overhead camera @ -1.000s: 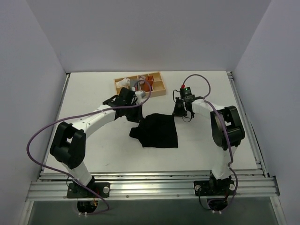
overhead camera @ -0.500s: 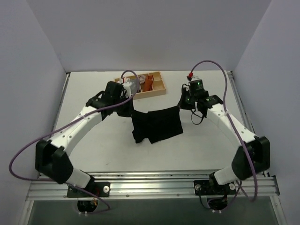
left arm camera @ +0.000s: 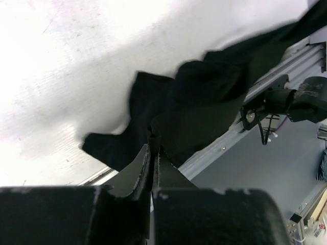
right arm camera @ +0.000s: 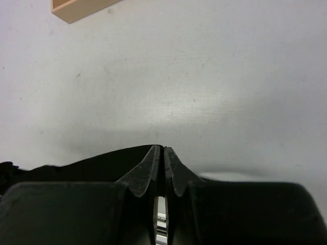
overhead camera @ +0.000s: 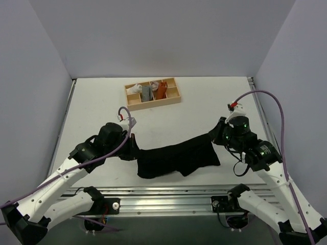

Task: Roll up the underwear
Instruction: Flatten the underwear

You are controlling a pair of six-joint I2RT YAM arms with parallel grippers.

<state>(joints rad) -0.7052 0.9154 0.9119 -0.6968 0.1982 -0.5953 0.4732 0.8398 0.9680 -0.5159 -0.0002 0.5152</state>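
The black underwear (overhead camera: 176, 158) hangs stretched between both grippers above the near part of the table, its lower edge sagging toward the front rail. My left gripper (overhead camera: 134, 151) is shut on its left corner; the left wrist view shows the cloth (left arm camera: 199, 102) pinched at the fingertips (left arm camera: 153, 148). At the right corner my right gripper (overhead camera: 217, 135) is shut on the cloth, and the right wrist view shows a black edge (right arm camera: 76, 166) running left from its closed gripper (right arm camera: 163, 149).
A small wooden tray (overhead camera: 152, 92) with white, grey and orange-brown cloth rolls stands at the back of the white table (overhead camera: 204, 102). The metal front rail (overhead camera: 163, 196) runs just below the hanging cloth. Grey walls close in left, right and back.
Both arms have pulled toward the near edge, lifting the underwear off the table middle and stretching it wider between them.
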